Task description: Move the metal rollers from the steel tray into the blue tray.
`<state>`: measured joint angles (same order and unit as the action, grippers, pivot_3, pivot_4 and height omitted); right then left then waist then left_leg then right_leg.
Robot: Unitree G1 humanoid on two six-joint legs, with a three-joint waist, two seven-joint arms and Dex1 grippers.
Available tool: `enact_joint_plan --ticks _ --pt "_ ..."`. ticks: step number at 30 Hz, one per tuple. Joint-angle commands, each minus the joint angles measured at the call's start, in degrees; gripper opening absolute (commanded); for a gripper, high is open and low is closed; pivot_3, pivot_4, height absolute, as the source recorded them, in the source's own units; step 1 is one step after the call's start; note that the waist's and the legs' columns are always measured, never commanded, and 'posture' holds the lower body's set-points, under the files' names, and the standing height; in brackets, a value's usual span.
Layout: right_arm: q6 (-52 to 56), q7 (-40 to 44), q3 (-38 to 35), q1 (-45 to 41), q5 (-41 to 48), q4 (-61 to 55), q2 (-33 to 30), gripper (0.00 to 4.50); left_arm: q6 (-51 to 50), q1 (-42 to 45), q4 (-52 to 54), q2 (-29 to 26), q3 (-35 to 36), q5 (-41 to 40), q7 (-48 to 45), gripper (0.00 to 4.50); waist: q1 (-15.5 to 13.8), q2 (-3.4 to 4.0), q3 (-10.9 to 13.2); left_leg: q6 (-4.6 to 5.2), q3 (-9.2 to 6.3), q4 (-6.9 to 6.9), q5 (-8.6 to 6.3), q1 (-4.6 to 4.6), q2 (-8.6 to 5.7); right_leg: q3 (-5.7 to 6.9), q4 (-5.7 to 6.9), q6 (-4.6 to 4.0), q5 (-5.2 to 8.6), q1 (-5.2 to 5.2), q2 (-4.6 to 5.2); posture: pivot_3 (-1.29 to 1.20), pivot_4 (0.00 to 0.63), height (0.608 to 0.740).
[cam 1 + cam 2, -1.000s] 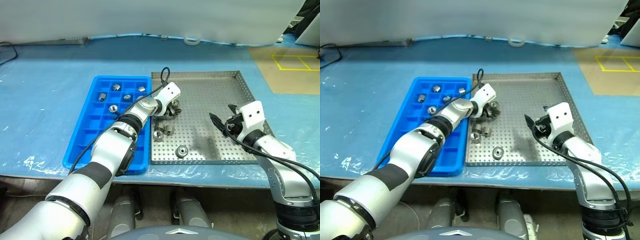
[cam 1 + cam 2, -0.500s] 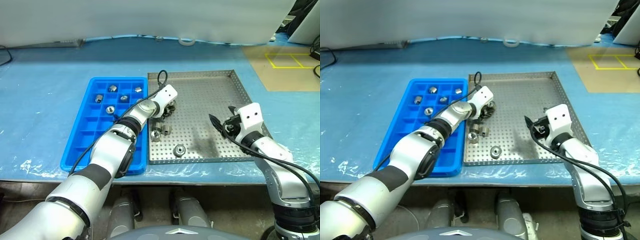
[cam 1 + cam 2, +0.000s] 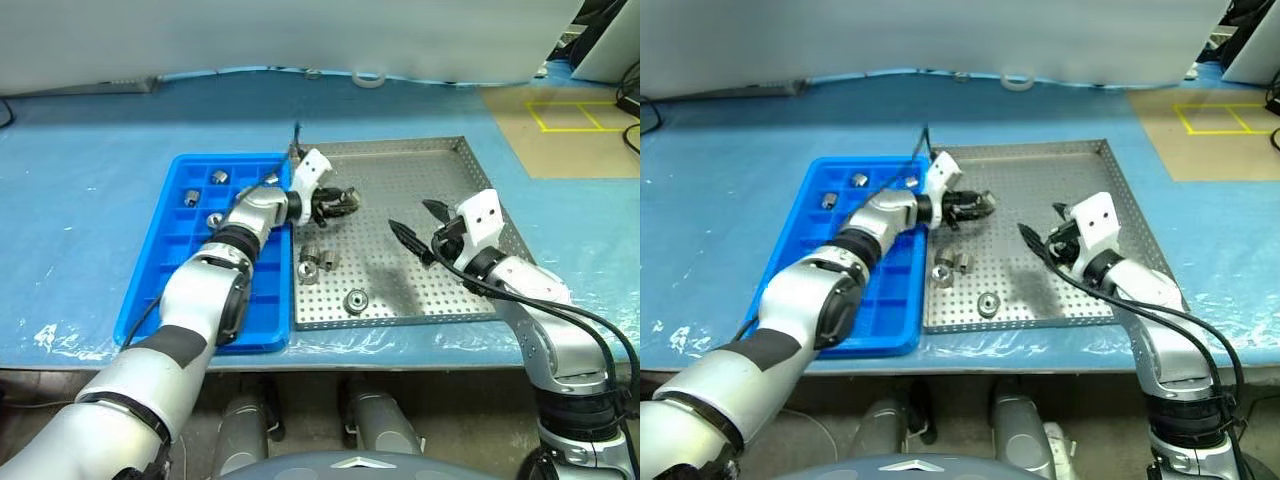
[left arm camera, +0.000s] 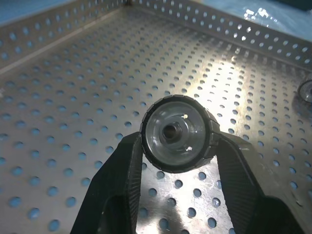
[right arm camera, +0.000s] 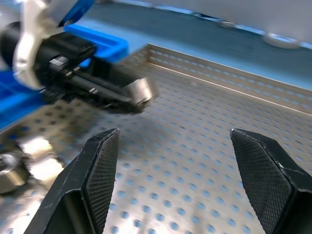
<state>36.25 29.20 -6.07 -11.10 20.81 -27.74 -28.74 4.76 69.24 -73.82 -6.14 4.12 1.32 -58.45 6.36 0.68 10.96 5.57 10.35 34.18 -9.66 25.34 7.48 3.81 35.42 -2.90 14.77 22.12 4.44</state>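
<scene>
Left tool (image 3: 345, 203) clamps one metal roller (image 4: 177, 132) between its two black fingers (image 4: 119, 187), held clear above the perforated floor of the steel tray (image 3: 440, 185). In the left wrist view the roller's round face with its dark centre hole looks straight back at the camera; the fingers press on its two sides. The tool hangs over the tray's far left part, near the edge that borders the blue tray (image 3: 165, 265).

Right tool (image 3: 412, 228) stands wide with nothing between its fingers (image 5: 100, 163), over the middle of the steel tray, well apart from the left tool. Its wrist view looks across the tray at the left tool and the held roller.

Four loose rollers lie on the steel tray floor: three clustered together near the left rim, nearer the robot than the left tool, and one (image 3: 355, 300) lying flat near the front rim.

The blue tray lies just beside the steel tray on its left, on the blue-sheeted tabletop (image 3: 90, 150). Rollers sit in its far compartments: one (image 3: 219, 176), another (image 3: 190, 197), another (image 3: 213, 219). The left arm covers part of the blue tray's right side, so any rollers in the compartments there cannot be counted.

A roll of tape (image 3: 368, 77) lies at the tabletop's far edge. No readable writing or labels.
</scene>
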Motion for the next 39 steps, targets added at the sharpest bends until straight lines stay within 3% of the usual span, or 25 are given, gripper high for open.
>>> enact_joint_plan --ticks 1,7,13,16,21,25,39 --pt "1.7 5.2 -2.1 -3.4 6.8 -2.7 -2.2 3.78 0.5 -0.3 9.9 -4.1 1.6 -4.8 -8.4 1.90 -0.3 0.02 0.0 0.00 0.00 0.00 0.00 0.00 0.00 0.00 0.01 0.00 0.00 0.00 0.00 -0.39 0.150 0.740" --pt "1.8 10.4 3.1 -12.5 9.1 2.3 -2.2 3.78 -15.6 -17.7 49.1 -13.0 1.1 -12.8 -10.9 1.90 -1.9 0.06 0.1 -0.09 0.02 -0.08 0.05 -0.17 0.06 -0.02 0.23 -0.03 0.00 -0.01 0.01 -0.25 0.150 0.740" --pt "-3.1 15.7 10.5 -19.8 6.1 12.4 1.1 3.78 -30.2 -36.4 78.6 -19.5 4.7 -17.3 -0.9 1.90 -6.0 0.17 0.2 -0.37 0.01 -0.18 0.19 -0.14 0.13 0.14 0.31 -0.04 0.01 0.06 -0.02 -0.05 0.150 0.740" --pt "-5.2 18.5 12.7 -22.8 5.1 16.9 2.3 3.78 -33.6 -44.6 87.7 -21.0 7.9 -18.3 4.9 1.90 -8.3 0.21 0.2 -0.58 0.01 -0.19 0.11 -0.13 0.11 0.14 0.27 -0.05 0.02 0.02 -0.01 0.03 0.150 0.740" --pt "-7.8 23.1 15.9 -26.5 3.6 22.5 3.9 3.78 -31.5 -54.3 90.6 -22.1 9.8 -15.3 13.3 1.90 -10.9 0.21 0.2 -0.76 0.00 -0.21 0.20 -0.18 0.10 0.14 0.28 -0.04 0.02 -0.01 -0.01 0.13 0.150 0.740" --pt "-8.7 25.2 16.8 -29.4 2.7 25.6 5.2 3.78 -30.2 -57.2 89.7 -20.5 8.8 -13.7 19.5 1.90 -12.3 0.19 0.2 -0.90 -0.01 -0.30 0.28 -0.21 0.10 0.13 0.29 -0.03 0.02 0.01 -0.02 0.17 0.150 0.740" --pt "-11.3 26.7 17.8 -29.0 -1.0 28.2 6.6 3.78 -23.0 -52.3 77.3 -16.8 4.5 -10.1 29.3 1.90 -13.4 0.13 0.2 -1.16 -0.07 -0.83 0.56 -0.22 0.09 0.18 0.28 -0.03 0.01 0.20 -0.08 0.16 0.150 0.740"
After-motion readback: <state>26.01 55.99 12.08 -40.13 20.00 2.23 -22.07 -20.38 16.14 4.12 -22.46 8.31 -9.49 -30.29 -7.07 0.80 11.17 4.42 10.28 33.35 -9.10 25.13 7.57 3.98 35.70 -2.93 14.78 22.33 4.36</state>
